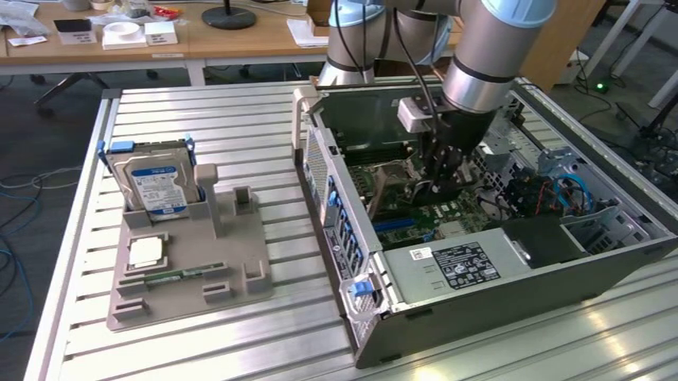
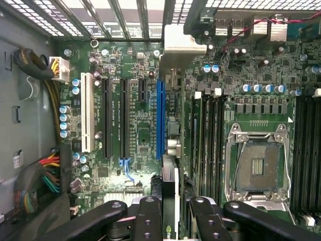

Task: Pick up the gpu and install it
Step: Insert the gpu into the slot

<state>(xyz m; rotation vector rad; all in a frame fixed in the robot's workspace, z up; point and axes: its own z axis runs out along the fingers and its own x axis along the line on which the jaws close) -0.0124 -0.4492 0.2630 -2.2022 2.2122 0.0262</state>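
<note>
Well off to the exterior view's left of the open grey metal computer case [image 1: 509,298], a flat grey plastic fixture tray [image 1: 180,305] lies on the ribbed aluminium bench [image 1: 212,111]. It carries an upright silver hard drive [image 1: 157,186] with a blue-white label and a narrow green memory stick [image 1: 175,275], both well apart from the arm.

At the case itself, the arm reaches down through the open side, and the black hand [image 1: 437,190] hangs low over the green motherboard [image 1: 424,218].

The wrist view shows the hand clenched on the gpu [image 2: 170,186], a thin dark card seen edge-on and pinched between the black fingers [image 2: 145,221]. The card runs from the fingers to its silver metal end bracket [image 2: 183,45], which sits close to the case's slotted rear wall. A long blue slot [image 2: 160,120] on the board lies just beside the card's line and parallel to it. Deeper in the case, the square metal processor socket [image 2: 258,168] sits apart from the card.

Judging from this, the pick-up is done and the installation is in hand, with the card inside the case and being lined up with a slot. Whether its lower edge has met the slot cannot be told. Seating it would call for the edge square over the slot, the bracket in the case's rear opening, and a straight push without tilt.
</note>
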